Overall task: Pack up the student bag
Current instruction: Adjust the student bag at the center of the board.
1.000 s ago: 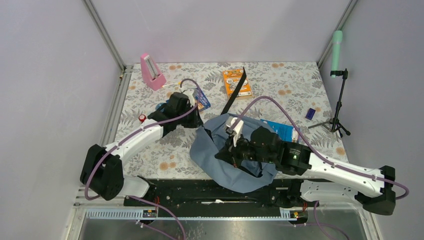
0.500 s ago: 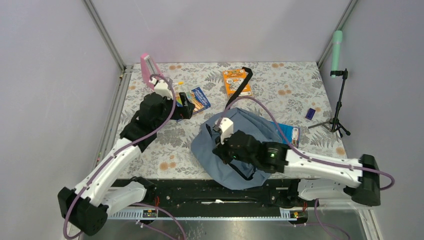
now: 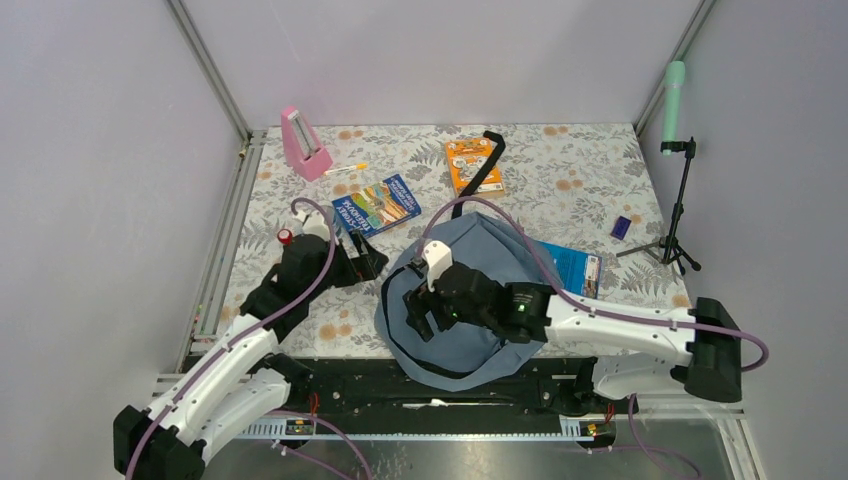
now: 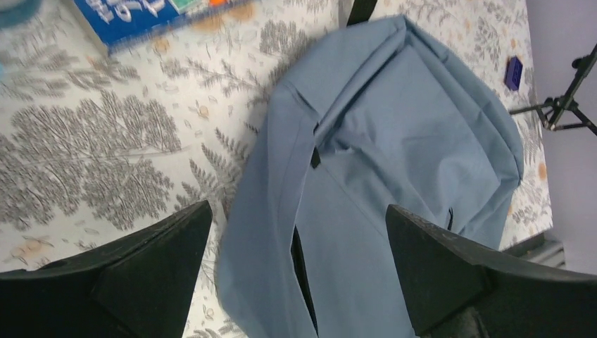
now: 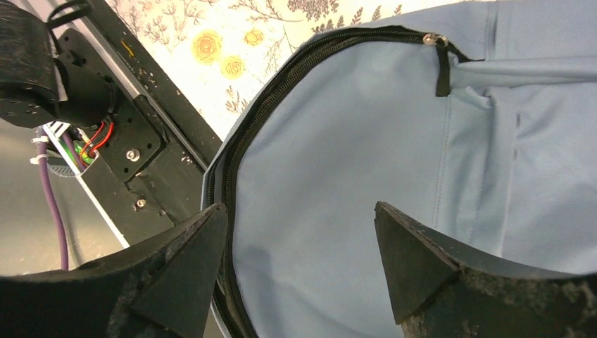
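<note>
One student bag (image 3: 492,252) — under right hand (image 3: 419,309), beside left hand (image 3: 368,264)

the left arm (image 3: 230,350) angles up from its base toward the left side of the student bag (image 3: 490,255). the left gripper (image 3: 366,263) sits just beside the bag, jaws spread wide and empty. the right arm (image 3: 610,325) lies low across the bag's near part. the right gripper (image 3: 418,310) is over the bag's near-left edge, jaws wide apart and gripping nothing.
</note>
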`<state>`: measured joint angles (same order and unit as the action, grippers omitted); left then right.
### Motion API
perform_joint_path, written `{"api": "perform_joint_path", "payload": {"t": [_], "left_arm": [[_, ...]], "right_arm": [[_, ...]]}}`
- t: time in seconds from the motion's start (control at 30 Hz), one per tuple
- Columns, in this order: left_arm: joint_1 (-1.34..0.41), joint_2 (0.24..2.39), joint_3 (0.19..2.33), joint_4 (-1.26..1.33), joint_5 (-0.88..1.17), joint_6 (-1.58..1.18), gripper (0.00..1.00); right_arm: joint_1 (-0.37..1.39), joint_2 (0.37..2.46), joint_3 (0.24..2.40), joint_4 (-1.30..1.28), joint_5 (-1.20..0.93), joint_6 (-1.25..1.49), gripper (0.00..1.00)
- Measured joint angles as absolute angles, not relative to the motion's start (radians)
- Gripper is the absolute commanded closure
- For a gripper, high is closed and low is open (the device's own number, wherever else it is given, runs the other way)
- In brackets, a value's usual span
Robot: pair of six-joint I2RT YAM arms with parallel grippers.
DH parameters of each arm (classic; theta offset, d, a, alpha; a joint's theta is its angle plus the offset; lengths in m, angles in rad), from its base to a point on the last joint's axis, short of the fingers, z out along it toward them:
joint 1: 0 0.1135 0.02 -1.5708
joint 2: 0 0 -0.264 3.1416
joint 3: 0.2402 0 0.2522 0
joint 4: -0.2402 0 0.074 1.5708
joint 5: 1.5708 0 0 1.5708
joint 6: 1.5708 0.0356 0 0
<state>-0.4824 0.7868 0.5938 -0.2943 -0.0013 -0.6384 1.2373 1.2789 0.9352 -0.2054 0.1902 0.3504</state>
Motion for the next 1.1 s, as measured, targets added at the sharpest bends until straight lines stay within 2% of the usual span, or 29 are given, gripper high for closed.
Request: {"api": "perform_joint_path", "payload": {"t": [0.17,0.27,0.57,0.77,0.93,1.1], "left_arm": [[-0.482,0.767,0.548,-0.312,0.073,-0.701,0.02],[-0.482,0.752,0.533,-0.339,0.099,-0.727,0.09],[-0.486,0.665,0.448,-0.422,0.195,-0.799,0.21],[-0.494,0.620,0.423,-0.466,0.236,-0.821,0.31],[-0.499,0.618,0.402,-0.479,0.248,-0.831,0.34],[-0.503,0.618,0.398,-0.480,0.250,-0.831,0.42]], "right_arm": [[1.237,1.166,0.926,-0.234,0.203,0.329,0.15],[1.237,1.109,0.896,-0.242,0.205,0.317,0.20],[1.278,1.089,0.721,-0.220,0.013,0.260,0.22],[1.302,1.069,0.709,-0.208,-0.054,0.250,0.23],[1.313,1.057,0.696,-0.176,-0.074,0.251,0.29],[1.314,1.084,0.694,-0.166,-0.073,0.251,0.36]]}}
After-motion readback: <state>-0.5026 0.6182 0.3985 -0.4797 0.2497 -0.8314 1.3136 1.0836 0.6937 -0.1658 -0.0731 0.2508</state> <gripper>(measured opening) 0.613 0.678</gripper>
